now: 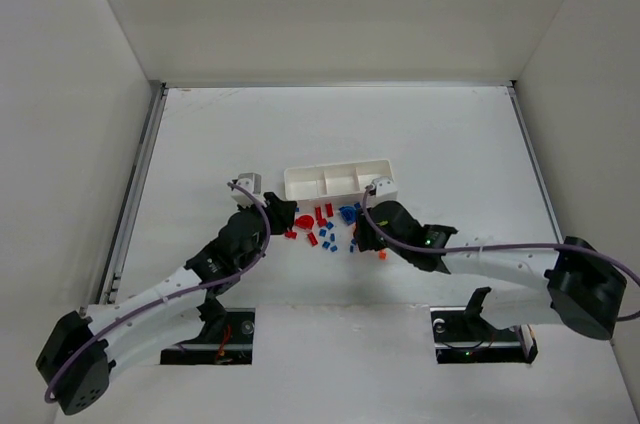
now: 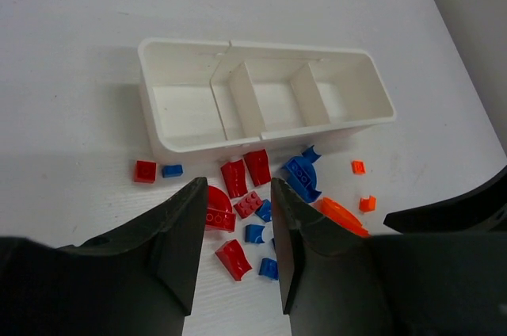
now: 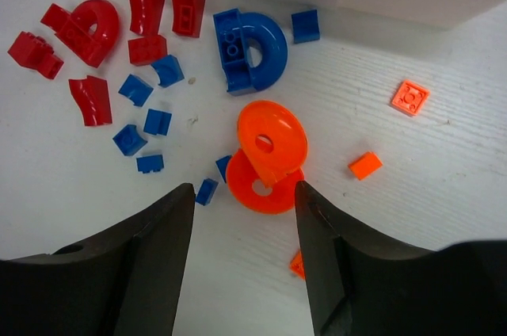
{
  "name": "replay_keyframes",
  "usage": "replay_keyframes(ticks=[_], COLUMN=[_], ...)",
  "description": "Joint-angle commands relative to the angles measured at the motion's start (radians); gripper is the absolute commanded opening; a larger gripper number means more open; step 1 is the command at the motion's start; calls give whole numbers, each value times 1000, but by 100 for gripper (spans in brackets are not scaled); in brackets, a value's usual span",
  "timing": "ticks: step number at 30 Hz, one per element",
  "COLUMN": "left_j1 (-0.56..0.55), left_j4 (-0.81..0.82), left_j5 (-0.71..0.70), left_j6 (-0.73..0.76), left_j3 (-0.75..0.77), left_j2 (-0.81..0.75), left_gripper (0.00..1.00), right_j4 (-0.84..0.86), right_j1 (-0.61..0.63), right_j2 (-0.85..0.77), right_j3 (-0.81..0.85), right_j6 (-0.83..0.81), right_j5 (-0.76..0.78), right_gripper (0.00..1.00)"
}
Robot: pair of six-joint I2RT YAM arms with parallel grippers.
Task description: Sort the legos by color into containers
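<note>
Near field: the right gripper (image 3: 244,189) has its jaws spread with nothing between them. At 12 o'clock of those jaws lie two bright orange round plastic discs (image 3: 268,150), one tilted up against the other. A small blue brick (image 3: 207,191) sits just beside the finger at 9 o'clock.

The left gripper (image 2: 236,193) is likewise spread and empty, over a red arch piece (image 2: 217,210) and a red studded brick (image 2: 248,204). The other red, blue and orange legos (image 1: 325,229) are scattered between the two grippers.

At 12 o'clock beyond the pile is the white three-compartment plastic tray (image 2: 261,50). All its compartments look empty.

Judgement: sorting not yet started. For the orange pick, straddle only the tilted disc, pinch across its rim, stay clear of the blue brick and lift straight.
</note>
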Motion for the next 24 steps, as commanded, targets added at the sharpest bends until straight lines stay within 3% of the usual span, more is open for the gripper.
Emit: replay_keyframes(ticks=[1,8,16,24], left_j1=[28,43,48,32], left_j4=[70,88,96,110], left_j5=[26,52,69,70], left_j6=[-18,-29,-43,-44], left_j3=[-22,-30,-36,-42], left_j2=[3,17,24,32], left_gripper=[37,39,41,42], right_j4=[57,63,93,105], right_j1=[-4,-23,-29,-26], right_j2=[90,184,220,102], right_j3=[86,117,120,90], right_j6=[-48,-58,-50,-26], right_j5=[-14,-14,4,47], right_gripper=[59,54,19,7])
